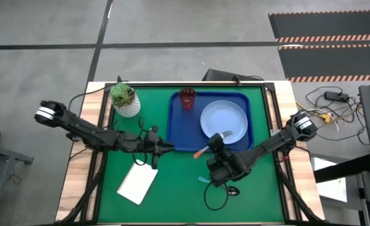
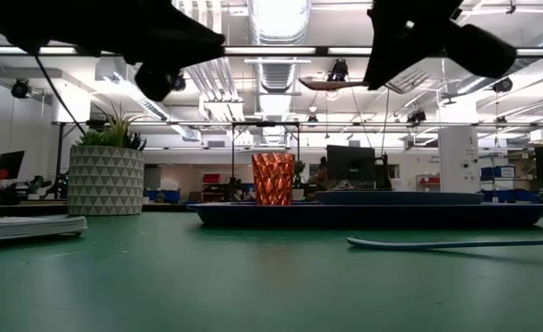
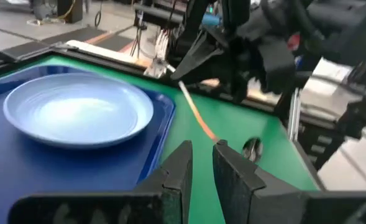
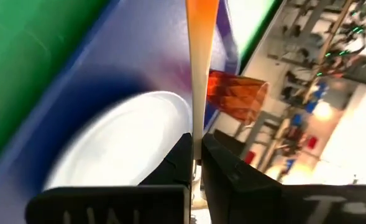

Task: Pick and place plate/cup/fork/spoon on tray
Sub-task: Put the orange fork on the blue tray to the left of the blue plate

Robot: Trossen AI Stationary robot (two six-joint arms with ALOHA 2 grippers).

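The dark-blue tray (image 1: 179,129) lies on the green mat. On it are the light-blue plate (image 1: 225,116) and the dark-red cup (image 1: 187,98). My right gripper (image 1: 215,142) hangs over the tray's near edge, shut on the fork (image 3: 198,118), whose orange handle (image 1: 200,152) sticks out toward the table's near left. The teal-handled spoon (image 1: 205,180) lies flat on the mat, nearer than the tray. My left gripper (image 1: 164,148) hovers left of the tray's near corner. Its fingers (image 3: 176,168) stand slightly apart with nothing between them. My right gripper pinches the fork between its two fingertips at the pale stretch of the handle (image 4: 197,134), toward the metal end. The fork runs on past the fingertips, along the fingers rather than across them. It is lifted clear, and its orange end (image 3: 207,127) slants down over the mat beside the tray.
A white pot with a green plant (image 1: 125,100) stands at the far left of the mat. A white notepad (image 1: 137,183) lies at the near left. Bare green mat (image 1: 172,201) stretches between the notepad and the spoon. Cables trail off the table's left and right sides.
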